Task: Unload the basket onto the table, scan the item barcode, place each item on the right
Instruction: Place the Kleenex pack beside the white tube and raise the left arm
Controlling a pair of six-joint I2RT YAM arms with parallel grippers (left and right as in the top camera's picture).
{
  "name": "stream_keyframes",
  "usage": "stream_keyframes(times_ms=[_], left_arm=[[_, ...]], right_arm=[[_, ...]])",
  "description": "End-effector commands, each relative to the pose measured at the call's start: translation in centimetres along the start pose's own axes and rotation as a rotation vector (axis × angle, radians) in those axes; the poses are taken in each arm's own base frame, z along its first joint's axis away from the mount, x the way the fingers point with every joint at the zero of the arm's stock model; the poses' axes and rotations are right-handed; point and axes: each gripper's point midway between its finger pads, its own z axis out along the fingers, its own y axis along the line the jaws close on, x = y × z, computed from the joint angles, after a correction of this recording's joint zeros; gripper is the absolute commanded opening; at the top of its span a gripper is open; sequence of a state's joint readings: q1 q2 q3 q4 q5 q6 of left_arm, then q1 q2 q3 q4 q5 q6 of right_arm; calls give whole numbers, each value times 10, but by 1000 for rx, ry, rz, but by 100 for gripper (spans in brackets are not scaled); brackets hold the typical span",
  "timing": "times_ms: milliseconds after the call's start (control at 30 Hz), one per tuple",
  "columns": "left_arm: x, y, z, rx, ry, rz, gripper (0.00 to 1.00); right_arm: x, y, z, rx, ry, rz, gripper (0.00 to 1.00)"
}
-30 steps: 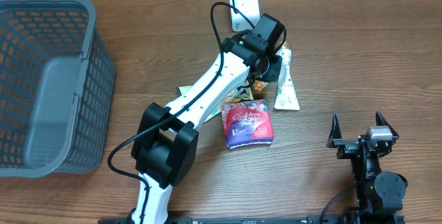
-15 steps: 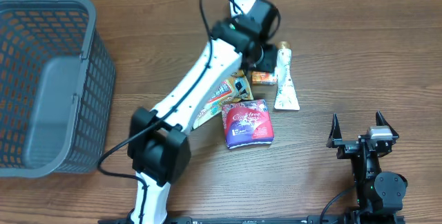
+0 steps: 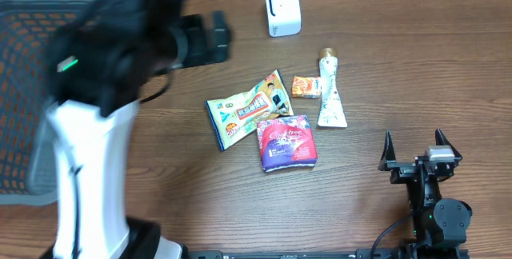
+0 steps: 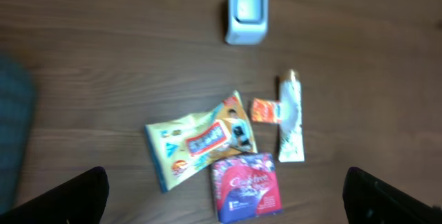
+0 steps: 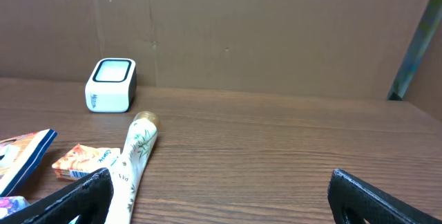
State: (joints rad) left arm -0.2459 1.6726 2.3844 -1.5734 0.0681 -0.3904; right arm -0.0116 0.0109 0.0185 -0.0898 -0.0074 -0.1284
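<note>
Swung the left fingers [image 4: 76, 193] up and away from the small orange box [image 3: 305, 87] since a second ago, out toward 10 o'clock by the grey basket [image 3: 20, 91]. Spread wide apart, with nothing held. Left the small orange box lying flat on the table [image 3: 400, 67], snug at the 9 o'clock side of the white tube [image 3: 330, 95]. Find the white scanner [image 3: 282, 8] at 12 o'clock from both. Down at 6 o'clock of the box, find the purple pack [image 3: 286, 141]; can read "free" in curly white letters. At its 10 o'clock, find the yellow snack bag [image 3: 248, 112]; print too small to read. Over at 4 o'clock, see the right fingers [image 3: 389, 153] wide open too, holding nothing.
</note>
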Motion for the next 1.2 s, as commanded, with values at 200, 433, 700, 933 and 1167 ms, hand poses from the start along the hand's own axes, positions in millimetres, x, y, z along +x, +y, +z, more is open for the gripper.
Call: stream_keyframes(times_ms=[200, 433, 700, 933, 1167], left_arm=[[2, 82, -37, -257, -48, -116, 100], [2, 82, -36, -257, -46, -116, 100], [2, 82, -36, -257, -46, -116, 100], [2, 82, -36, -257, -46, -116, 100], [2, 82, -36, -257, -46, -116, 100]], right_arm=[[2, 0, 0, 2, -3, 0, 100], [2, 0, 0, 2, -3, 0, 100], [2, 0, 0, 2, -3, 0, 100], [2, 0, 0, 2, -3, 0, 100], [1, 0, 0, 2, -7, -1, 100]])
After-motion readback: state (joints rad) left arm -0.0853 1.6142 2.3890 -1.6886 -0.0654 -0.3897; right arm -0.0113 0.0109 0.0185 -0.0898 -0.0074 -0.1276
